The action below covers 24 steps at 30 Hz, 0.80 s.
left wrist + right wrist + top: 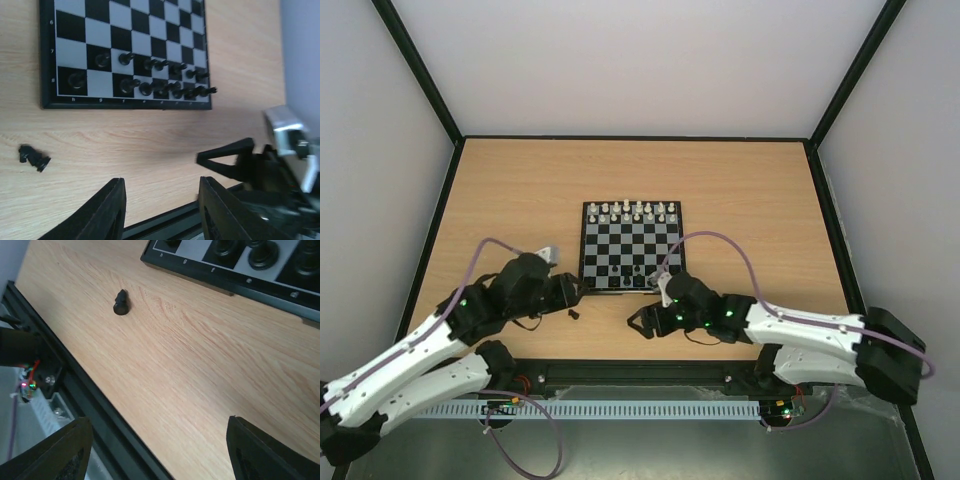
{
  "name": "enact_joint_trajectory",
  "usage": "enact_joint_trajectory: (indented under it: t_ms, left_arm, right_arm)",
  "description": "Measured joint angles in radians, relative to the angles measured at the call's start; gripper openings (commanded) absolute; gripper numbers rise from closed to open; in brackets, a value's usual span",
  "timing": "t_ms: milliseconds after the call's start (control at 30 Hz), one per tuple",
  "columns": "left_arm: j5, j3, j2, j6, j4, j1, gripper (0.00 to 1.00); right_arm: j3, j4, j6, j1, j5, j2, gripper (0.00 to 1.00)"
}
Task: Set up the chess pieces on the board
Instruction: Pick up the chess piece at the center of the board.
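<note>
Top external checked. Found left gripper (162, 182) spread, empty, near-left of board (632, 245). Spotted stray black piece (572, 314) lying on table (520, 190), off board. Saw white pieces (638, 211) on far rows, black pieces (635, 275) on near rows. Found right gripper (159, 422) spread, empty, by board's near-right corner.

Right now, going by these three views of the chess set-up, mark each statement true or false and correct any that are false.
1. A small black chess piece lies on the light wooden table, off the black and pale grey chessboard. True.
2. The left hand grips a chess piece. False: its fingers stand apart with nothing between them.
3. The cream-white chess pieces stand along the board's far edge. True.
4. The right hand is shut. False: it is open and empty.
</note>
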Motion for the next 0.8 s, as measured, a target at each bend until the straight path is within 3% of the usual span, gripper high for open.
enact_joint_trajectory:
  t_ms: [133, 500, 800]
  left_arm:
    - [-0.036, -0.064, -0.139, -0.032, 0.053, -0.029, 0.44]
    - [-0.103, -0.119, -0.388, -0.057, 0.077, -0.040, 0.48]
    - [-0.137, -0.118, -0.485, -0.071, 0.049, -0.040, 0.49]
  right_arm:
    - [0.061, 0.059, -0.046, 0.055, 0.055, 0.148, 0.61]
    - [0.345, 0.222, -0.155, 0.176, 0.203, 0.558, 0.48]
    - [0.531, 0.222, -0.164, 0.228, 0.313, 0.804, 0.34]
